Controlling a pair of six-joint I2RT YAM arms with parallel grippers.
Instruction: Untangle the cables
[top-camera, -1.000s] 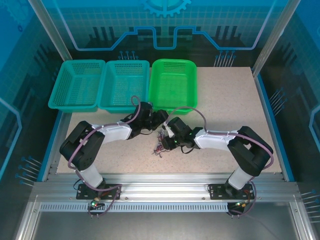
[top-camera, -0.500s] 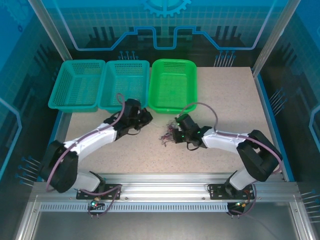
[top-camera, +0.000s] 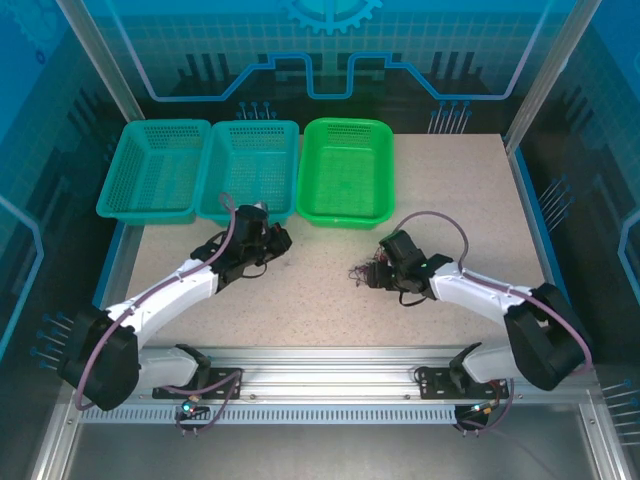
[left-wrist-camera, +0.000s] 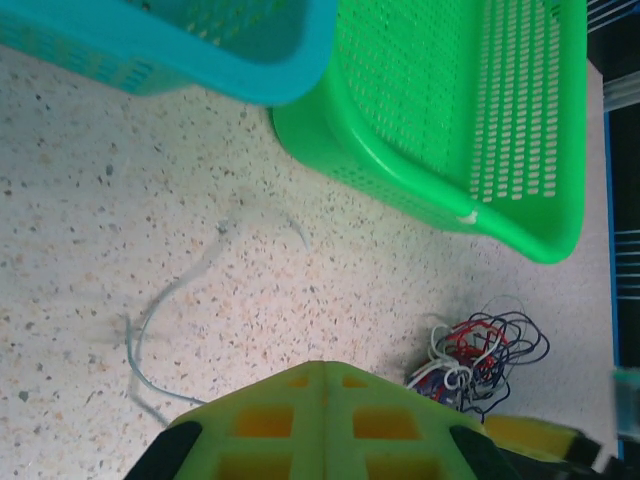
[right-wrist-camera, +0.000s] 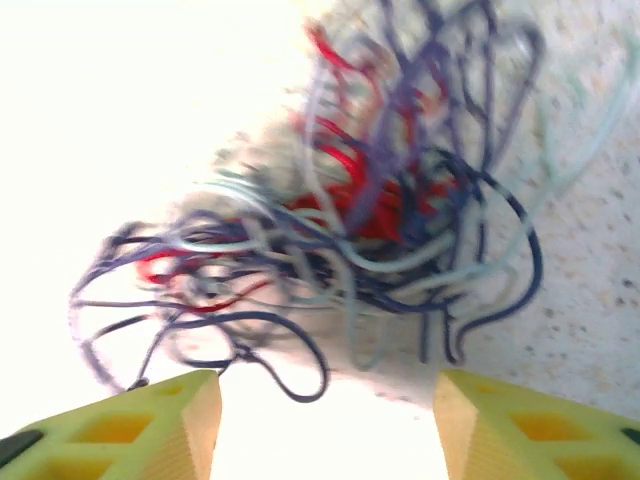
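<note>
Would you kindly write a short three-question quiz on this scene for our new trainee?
1. How many baskets stand at the far side of the table: A two, B three, C four?
2. True or false: the cable clump lies inside the green basket.
3. Fill in: the right tool is ___, with the clump just ahead of its fingertips.
Key: 1 B; 2 false, it lies on the table; 3 open.

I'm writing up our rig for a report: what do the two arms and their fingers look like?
Both the left arm and the right arm have white link shells between bulky black joints, and they stand on black bases. A thick purple-grey cable loops along each arm. The fingers are yellow-green wedges with rectangular lattice cut-outs.
</note>
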